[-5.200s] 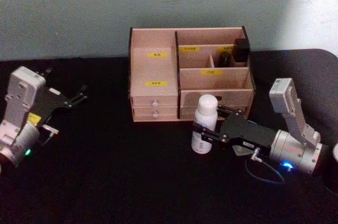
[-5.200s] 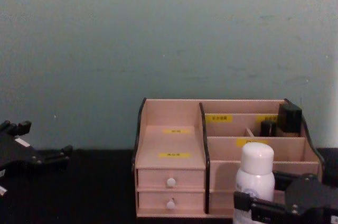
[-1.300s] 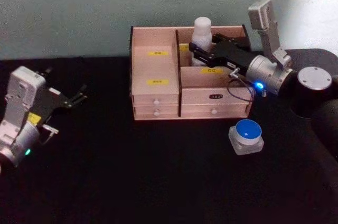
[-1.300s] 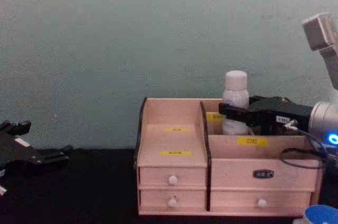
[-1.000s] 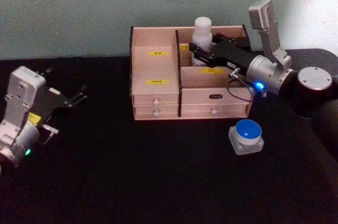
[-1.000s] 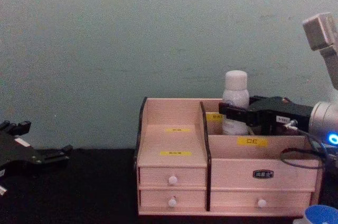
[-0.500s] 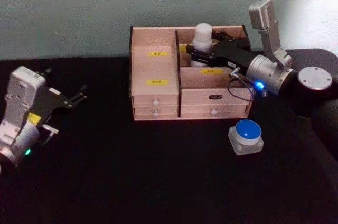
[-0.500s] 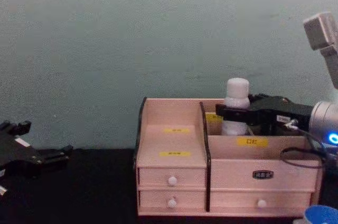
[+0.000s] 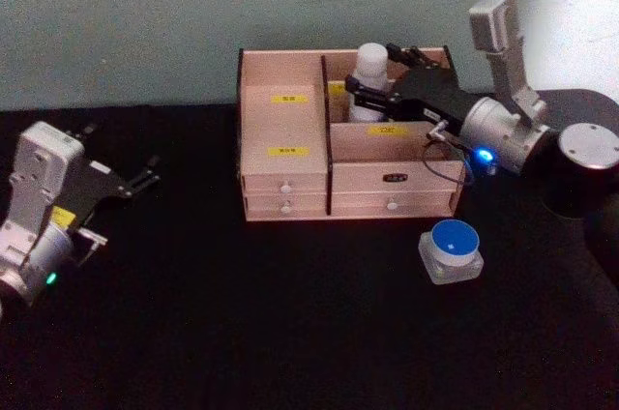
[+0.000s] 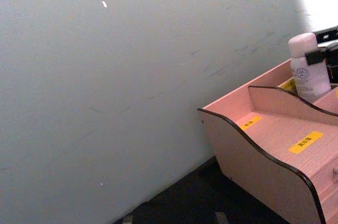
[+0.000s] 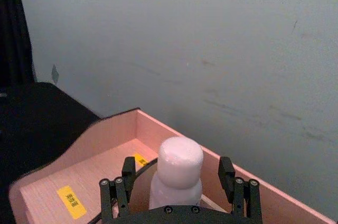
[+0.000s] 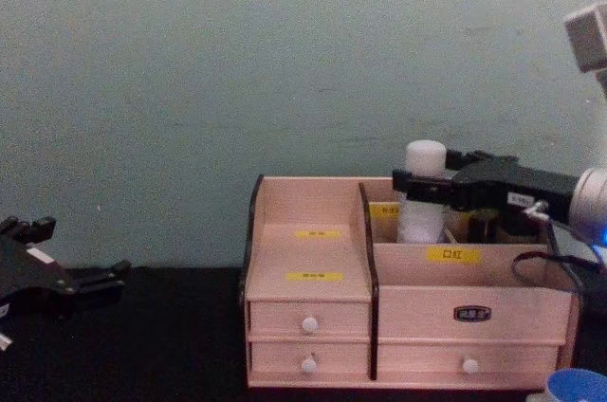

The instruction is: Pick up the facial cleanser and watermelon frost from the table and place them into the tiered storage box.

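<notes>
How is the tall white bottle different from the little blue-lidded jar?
The facial cleanser is tall and opaque white; the watermelon frost is squat and clear with a blue lid. The cleanser stands in the tiered storage box, inside the open right gripper; the jar sits on the table in front of the box. Both stand upright.

The table (image 9: pixel 242 313) is black all over and runs from the near edge back to a pale green wall. Toward its far side, a little right of centre, stands the box (image 9: pixel 280 130) (drawers facing the near side). The jar (image 9: pixel 452 249) sits on the table nearer than the box's right corner, apart from it, blue lid up.
</notes>
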